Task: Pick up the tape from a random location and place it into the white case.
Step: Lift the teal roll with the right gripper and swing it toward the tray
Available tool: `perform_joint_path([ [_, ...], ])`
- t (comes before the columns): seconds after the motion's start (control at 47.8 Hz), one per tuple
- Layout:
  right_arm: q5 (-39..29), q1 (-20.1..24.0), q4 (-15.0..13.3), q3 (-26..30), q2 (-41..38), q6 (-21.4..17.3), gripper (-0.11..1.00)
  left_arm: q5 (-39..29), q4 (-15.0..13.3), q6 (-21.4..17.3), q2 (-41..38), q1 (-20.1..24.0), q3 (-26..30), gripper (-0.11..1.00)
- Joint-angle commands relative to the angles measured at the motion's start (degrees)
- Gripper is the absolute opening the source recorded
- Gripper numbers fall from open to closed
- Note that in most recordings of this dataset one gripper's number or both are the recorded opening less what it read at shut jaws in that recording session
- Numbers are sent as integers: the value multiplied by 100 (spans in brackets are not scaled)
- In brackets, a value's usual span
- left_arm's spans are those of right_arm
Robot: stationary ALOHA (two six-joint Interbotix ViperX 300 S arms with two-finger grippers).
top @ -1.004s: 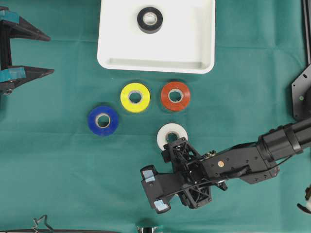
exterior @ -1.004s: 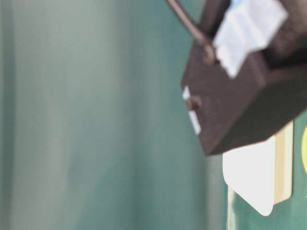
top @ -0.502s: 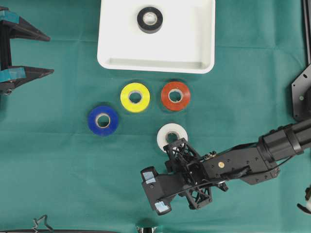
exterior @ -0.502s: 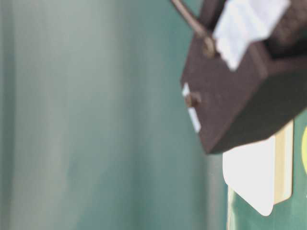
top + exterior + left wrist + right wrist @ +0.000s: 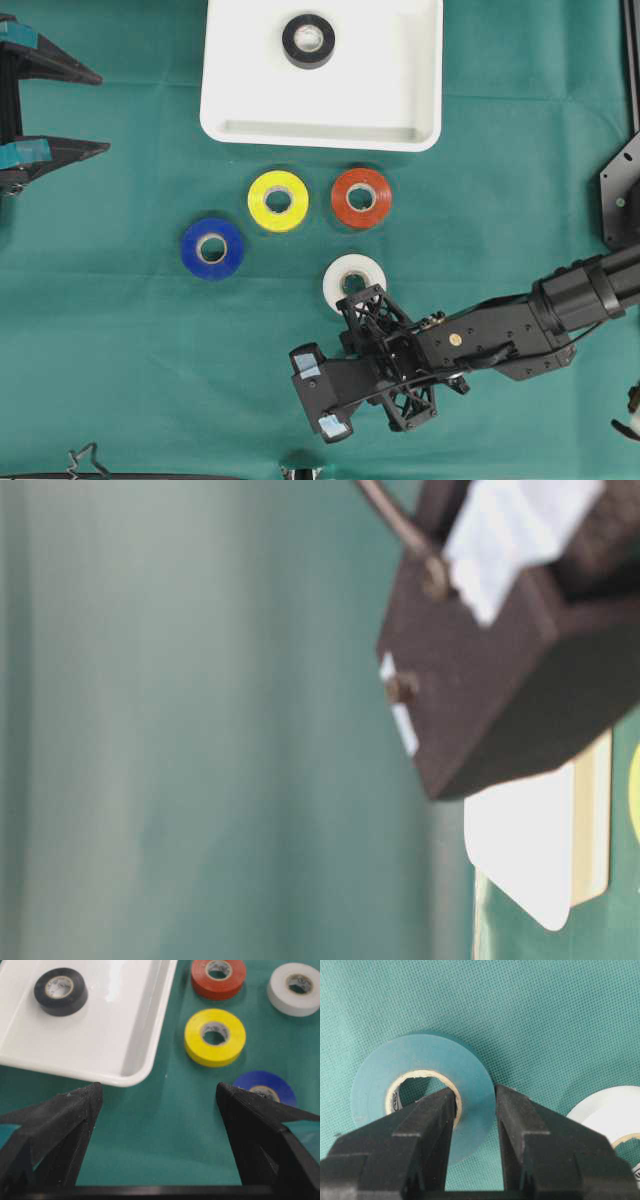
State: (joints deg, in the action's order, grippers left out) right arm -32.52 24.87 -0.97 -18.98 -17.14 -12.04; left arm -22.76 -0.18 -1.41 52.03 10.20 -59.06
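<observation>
My right gripper [image 5: 475, 1092] is shut on a teal tape roll [image 5: 420, 1057] that lies flat on the green cloth, with one finger inside its core and the other against its outer wall. From overhead that roll is hidden under the right gripper [image 5: 385, 345], just below the white tape [image 5: 354, 280]. The white case [image 5: 230, 60] sits at the top centre and holds a black tape [image 5: 308, 40]. My left gripper [image 5: 85, 110] stands open at the far left with nothing between its fingers [image 5: 75, 1110]; it faces the white case [image 5: 125, 1020].
Yellow tape [image 5: 277, 200], red tape [image 5: 361, 197] and blue tape [image 5: 212, 248] lie flat between the case and the right arm. The white tape [image 5: 605, 1110] lies close beside the right fingers. The table-level view is blurred, with a dark block [image 5: 510, 680] close in front of it.
The right jaws have closed on the teal roll. The arm has barely shifted, and the left gripper and the other rolls have not moved.
</observation>
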Motion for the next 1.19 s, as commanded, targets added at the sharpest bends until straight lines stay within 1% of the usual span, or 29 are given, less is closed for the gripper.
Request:
perform_joint_path([
  [0.0, 9, 9, 9, 88, 114, 0, 25, 35, -9, 9, -18, -18, 62, 98],
  [0.167, -202, 35, 26, 167, 387, -44, 25, 35, -9, 9, -18, -9, 62, 98],
  [0.314, -615, 53, 26, 281, 791, -70, 25, 35, -9, 9, -18, -9, 70, 98],
  [0.439, -1055, 53, 26, 439, 1090, -185, 25, 35, -9, 9, -18, -9, 62, 98],
  [0.544, -1573, 53, 26, 642, 1336, -264, 25, 35, -18, 9, -18, -9, 70, 98],
  [0.711, -2382, 53, 26, 1037, 1661, -272, 25, 35, -9, 9, -9, -9, 70, 98],
  [1.066, -3604, 53, 9, 1784, 2074, -272, 25, 26, -9, 18, -9, -9, 79, 98],
  [1.171, -3762, 53, 9, 1925, 2145, -272, 25, 18, -9, 18, -9, -9, 79, 98],
])
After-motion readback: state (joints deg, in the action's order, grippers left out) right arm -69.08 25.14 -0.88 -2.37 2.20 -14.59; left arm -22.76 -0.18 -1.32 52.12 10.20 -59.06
